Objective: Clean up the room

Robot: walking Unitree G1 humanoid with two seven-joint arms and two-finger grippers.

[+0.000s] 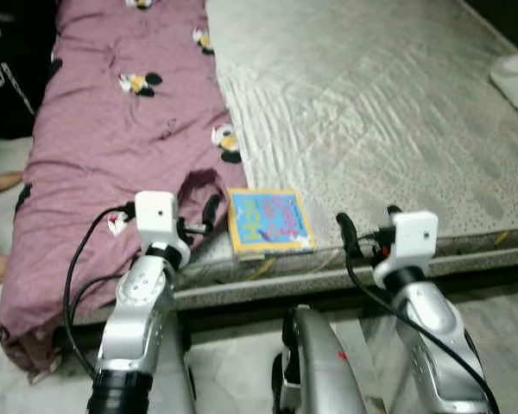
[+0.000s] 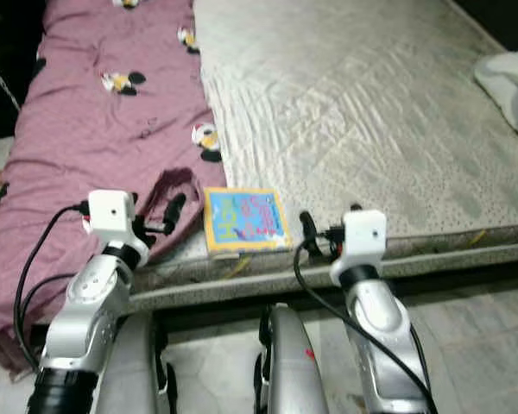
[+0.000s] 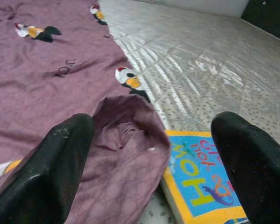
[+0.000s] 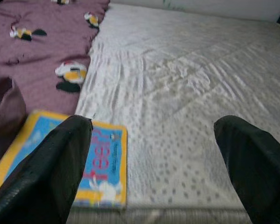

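You have both grippers raised at the mattress edge, flanking the picture book that lies flat at its near edge, just beside the purple blanket. The left gripper and right gripper both have fingers spread wide and hold nothing, probably lined up to take the book from either side

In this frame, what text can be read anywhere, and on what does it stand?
"How": large letters on the cover of the picture book lying at the mattress edge.
Smaller purple words beside it on the cover: too blurred to read.
White marks on the dark cloth at the far left: unreadable.
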